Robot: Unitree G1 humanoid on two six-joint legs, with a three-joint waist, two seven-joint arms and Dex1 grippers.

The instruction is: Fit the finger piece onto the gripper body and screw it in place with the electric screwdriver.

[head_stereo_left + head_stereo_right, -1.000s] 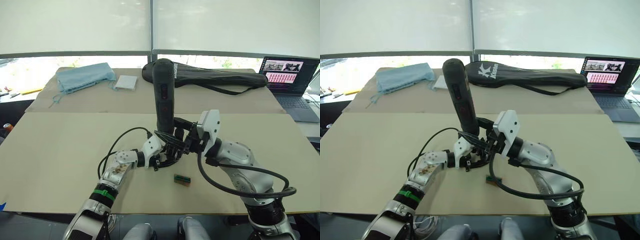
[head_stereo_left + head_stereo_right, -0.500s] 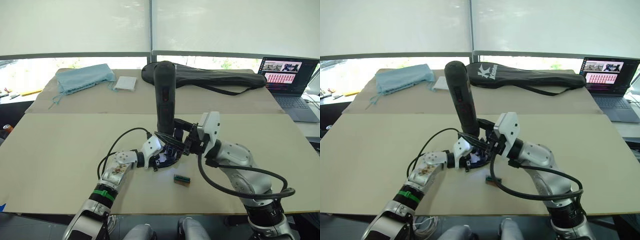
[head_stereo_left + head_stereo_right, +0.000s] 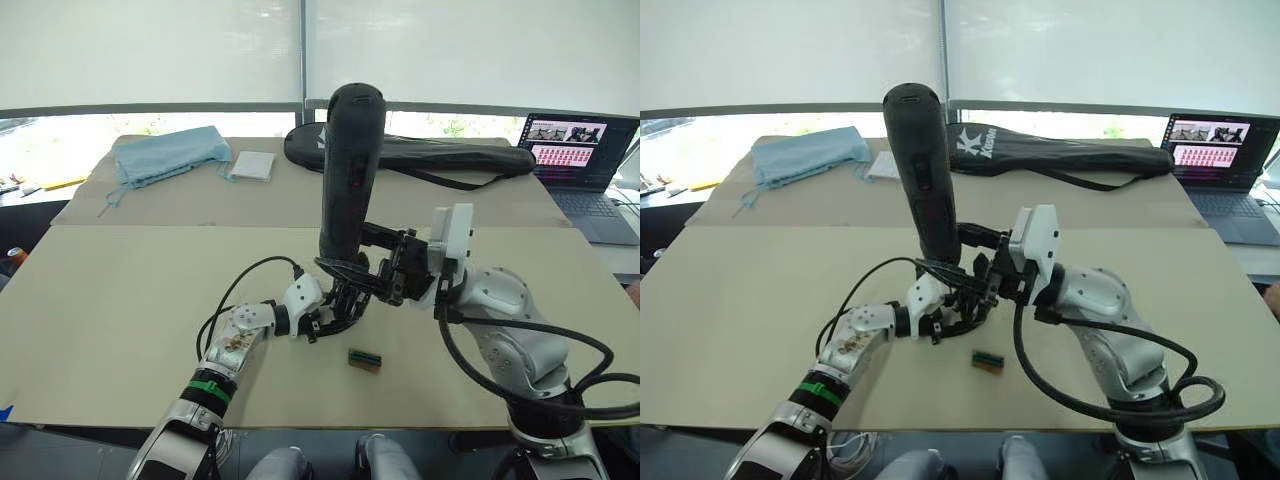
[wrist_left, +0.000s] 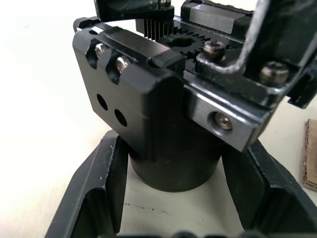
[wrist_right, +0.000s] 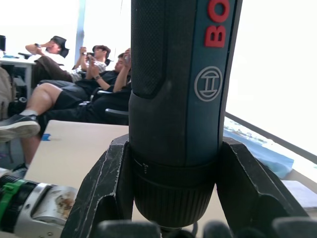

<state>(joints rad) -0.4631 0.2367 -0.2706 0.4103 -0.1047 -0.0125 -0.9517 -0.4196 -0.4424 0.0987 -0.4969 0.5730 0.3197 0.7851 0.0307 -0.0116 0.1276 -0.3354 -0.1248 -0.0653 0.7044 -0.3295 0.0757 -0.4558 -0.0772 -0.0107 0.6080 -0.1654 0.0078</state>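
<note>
Both grippers clamped: right gripper (image 3: pixel 392 278) grips the electric screwdriver (image 3: pixel 350 170) near its lower end, upright, slightly tilted, over table (image 3: pixel 120 290) centre. Left gripper (image 4: pixel 168 208) holds the gripper body (image 4: pixel 163 114) by its round base, just below the screwdriver. Left wrist view shows gear teeth and screws on the body. Right wrist view shows red lettering on the screwdriver and seated people (image 5: pixel 74 84) behind. Small block (image 3: pixel 364 359) lies nearby.

Screwdriver: the electric screwdriver (image 3: pixel 348 175) stands near upright, clamped by the right gripper (image 3: pixel 392 278).
Gripper body: the gripper body (image 3: pixel 340 305) sits in the left gripper (image 3: pixel 322 318).
Small block (image 3: pixel 364 359): at 5 o'clock, apart.
</note>
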